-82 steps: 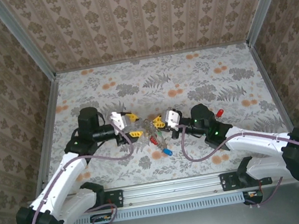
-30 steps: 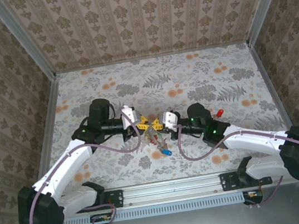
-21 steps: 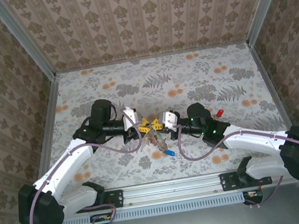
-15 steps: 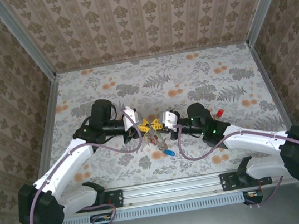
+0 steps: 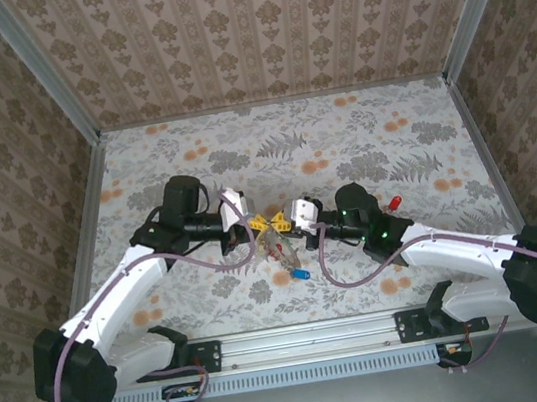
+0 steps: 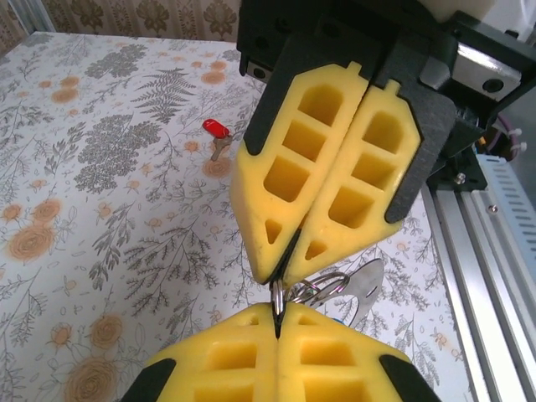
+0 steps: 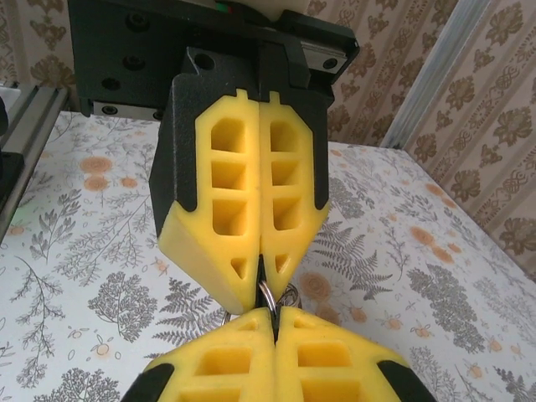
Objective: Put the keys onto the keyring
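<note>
My left gripper (image 5: 255, 224) and right gripper (image 5: 280, 223) meet tip to tip above the middle of the table. Both are shut on the thin metal keyring (image 6: 277, 298), which stands edge-on between the two pairs of yellow pads (image 7: 266, 295). In the left wrist view, smaller rings and a silver key blade (image 6: 362, 289) hang from it beside the right gripper (image 6: 281, 273). A bunch of keys (image 5: 278, 250) dangles under the grippers, with a blue-headed key (image 5: 300, 273) lowest. A red-headed key (image 5: 393, 204) lies alone on the table beside the right arm (image 6: 215, 128).
The flowered table (image 5: 360, 137) is walled by patterned panels on three sides. A metal rail (image 5: 309, 336) with both arm bases runs along the near edge (image 6: 477, 251).
The left gripper, open and further left 2.7 s ago, has moved right and shut on the keyring opposite the right gripper. Over the last second both have shifted slightly away from the bases.
</note>
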